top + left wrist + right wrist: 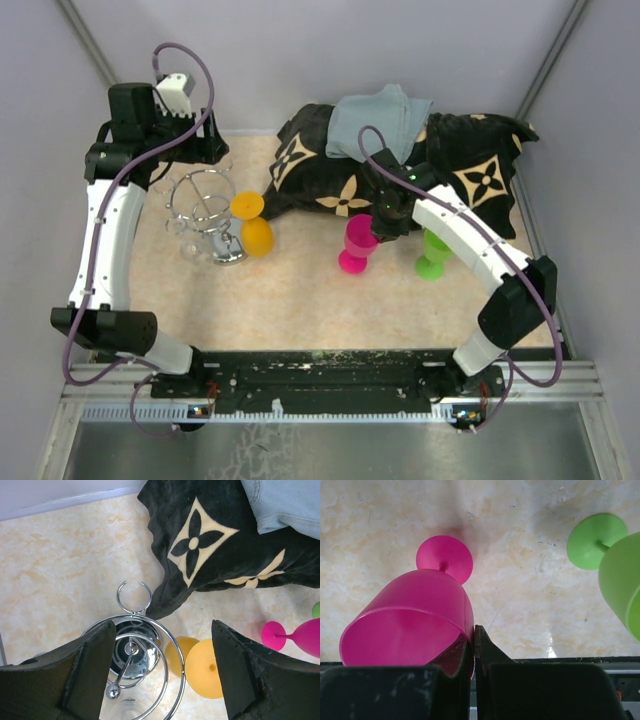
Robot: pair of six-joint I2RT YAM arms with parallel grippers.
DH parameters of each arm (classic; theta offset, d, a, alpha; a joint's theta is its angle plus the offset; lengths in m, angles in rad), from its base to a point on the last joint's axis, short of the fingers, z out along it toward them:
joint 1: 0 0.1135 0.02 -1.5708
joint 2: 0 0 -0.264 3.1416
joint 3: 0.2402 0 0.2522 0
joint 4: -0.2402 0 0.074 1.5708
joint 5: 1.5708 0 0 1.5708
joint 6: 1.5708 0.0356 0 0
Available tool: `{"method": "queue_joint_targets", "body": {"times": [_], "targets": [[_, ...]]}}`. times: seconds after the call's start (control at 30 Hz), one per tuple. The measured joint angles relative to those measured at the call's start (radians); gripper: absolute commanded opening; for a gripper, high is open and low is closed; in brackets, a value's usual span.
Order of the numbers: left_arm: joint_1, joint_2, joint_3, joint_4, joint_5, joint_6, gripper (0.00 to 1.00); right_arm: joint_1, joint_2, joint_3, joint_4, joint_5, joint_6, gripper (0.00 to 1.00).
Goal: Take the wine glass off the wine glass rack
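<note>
The chrome wine glass rack (205,213) stands at the left of the table; its ring and post also show in the left wrist view (131,652). An orange wine glass (252,222) sits upside down at the rack's right edge, foot disc up (206,669). My left gripper (165,645) is open above the rack, one finger on each side of the ring and the orange glass, touching neither. My right gripper (473,640) is shut on the rim of a pink wine glass (415,615), mid-table in the top view (357,243).
A green wine glass (435,252) stands just right of the pink one, also in the right wrist view (615,565). A black blanket with beige flowers (400,170) and a blue-grey cloth (375,120) lie along the back. A faint clear glass (122,707) shows under the rack's ring.
</note>
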Motion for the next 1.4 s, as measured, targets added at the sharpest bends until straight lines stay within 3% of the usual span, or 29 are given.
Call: {"method": "queue_joint_targets", "body": {"times": [0.63,1.0,1.17,1.4], "targets": [[0.001,0.013,0.014,-0.013,0.018,0.0,0.82,-0.146,-0.031,-0.111,-0.051,0.059,-0.055,0.0],[0.001,0.018,0.027,-0.021,0.022,0.001,0.82,-0.158,-0.031,-0.111,-0.052,0.089,-0.075,0.01],[0.001,0.019,0.027,-0.021,0.025,0.0,0.82,-0.158,-0.031,-0.111,-0.051,0.102,-0.078,0.33],[0.001,0.019,0.027,-0.024,0.027,0.0,0.82,-0.158,-0.032,-0.065,-0.064,0.097,-0.078,0.51]]}}
